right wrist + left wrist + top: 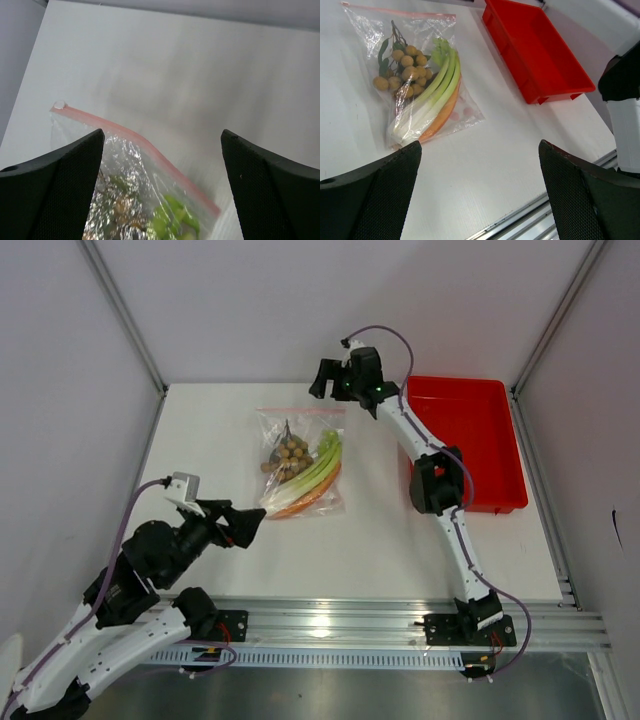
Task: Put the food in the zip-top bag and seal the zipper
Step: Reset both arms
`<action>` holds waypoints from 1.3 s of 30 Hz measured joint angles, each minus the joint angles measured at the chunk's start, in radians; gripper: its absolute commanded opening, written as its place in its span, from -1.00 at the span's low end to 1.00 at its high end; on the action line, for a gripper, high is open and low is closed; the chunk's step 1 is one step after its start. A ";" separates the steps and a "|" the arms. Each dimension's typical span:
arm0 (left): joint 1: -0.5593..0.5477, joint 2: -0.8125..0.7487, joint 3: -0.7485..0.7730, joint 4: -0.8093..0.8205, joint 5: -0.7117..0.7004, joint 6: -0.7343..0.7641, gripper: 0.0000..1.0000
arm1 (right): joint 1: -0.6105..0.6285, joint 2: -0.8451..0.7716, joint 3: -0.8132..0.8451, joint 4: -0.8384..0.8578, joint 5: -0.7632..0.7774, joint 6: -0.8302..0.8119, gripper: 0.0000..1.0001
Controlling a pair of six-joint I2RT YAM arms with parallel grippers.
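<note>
The zip-top bag (302, 462) lies flat mid-table with the food inside: a bunch of longans (289, 454), a white-and-green leek stalk (312, 472) and an orange-skinned wedge (305, 505). Its pink-red zipper (300, 411) runs along the far edge. My right gripper (325, 382) hovers open just beyond the bag's far right corner. In the right wrist view the zipper (150, 149) crosses between the open fingers of that gripper (162, 134), touching neither, and the white slider tab (60, 105) sits at its left end. My left gripper (250, 523) is open near the bag's front left corner, holding nothing.
A red tray (500, 440) stands at the right, with the right arm's elbow (437, 483) over its left rim. The left wrist view shows the bag (415, 75), the red tray (540, 75) and the table's aluminium front rail (530, 220).
</note>
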 measured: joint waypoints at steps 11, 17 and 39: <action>0.000 0.028 -0.001 -0.060 0.020 -0.069 0.99 | -0.040 -0.663 -0.544 -0.227 0.248 -0.037 0.99; 0.000 -0.064 -0.034 -0.026 0.034 -0.109 0.99 | -0.005 -1.170 -1.190 -0.196 0.312 -0.008 0.99; 0.000 -0.338 -0.735 1.046 0.526 -0.523 0.99 | 0.276 -2.444 -2.506 0.555 -0.130 0.410 0.99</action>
